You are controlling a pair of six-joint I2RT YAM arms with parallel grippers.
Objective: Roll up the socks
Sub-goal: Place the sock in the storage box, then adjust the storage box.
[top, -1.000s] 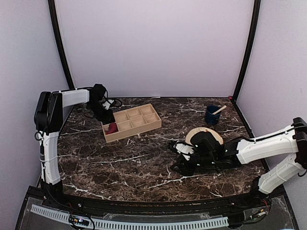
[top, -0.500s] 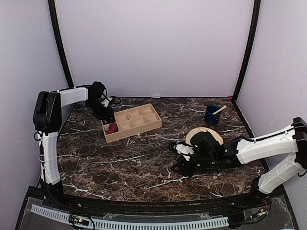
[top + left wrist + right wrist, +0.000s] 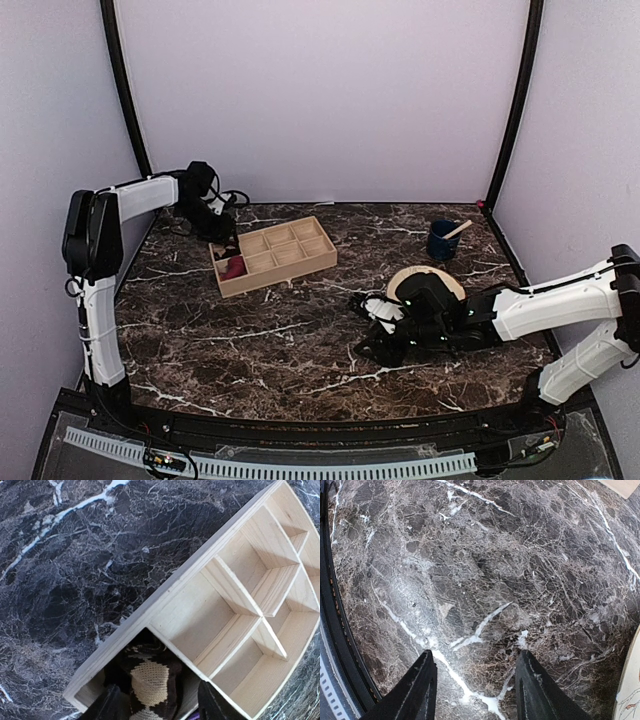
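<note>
We see a dark marble table [image 3: 300, 340] veined in white. The left arm [image 3: 150, 195] reaches in over its far left corner. The right arm [image 3: 550, 305] lies low across the right half.

A shallow wooden tray [image 3: 275, 282] split into small compartments sits slantwise in the far left part. Near the right arm's wrist is a round wooden plate [image 3: 445, 278], partly hidden behind that arm. Further back stands a blue cup [image 3: 441, 241] with a pale stick [image 3: 457, 229] leaning out of it.

Both socks are at the tray's left end, the red one in the near compartment and the brown one in the far compartment. From above we make out the red sock [image 3: 233, 267]. The left wrist view shows the brown sock [image 3: 150, 682] with its tan diamond, bundled against the compartment walls.

The left pincer [image 3: 160, 686] hangs over the far compartment, its fingers spread to either side of the brown sock. We cannot tell whether they touch the fabric.

The right pincer [image 3: 475, 654] is spread too, with only bare marble between its fingers.
</note>
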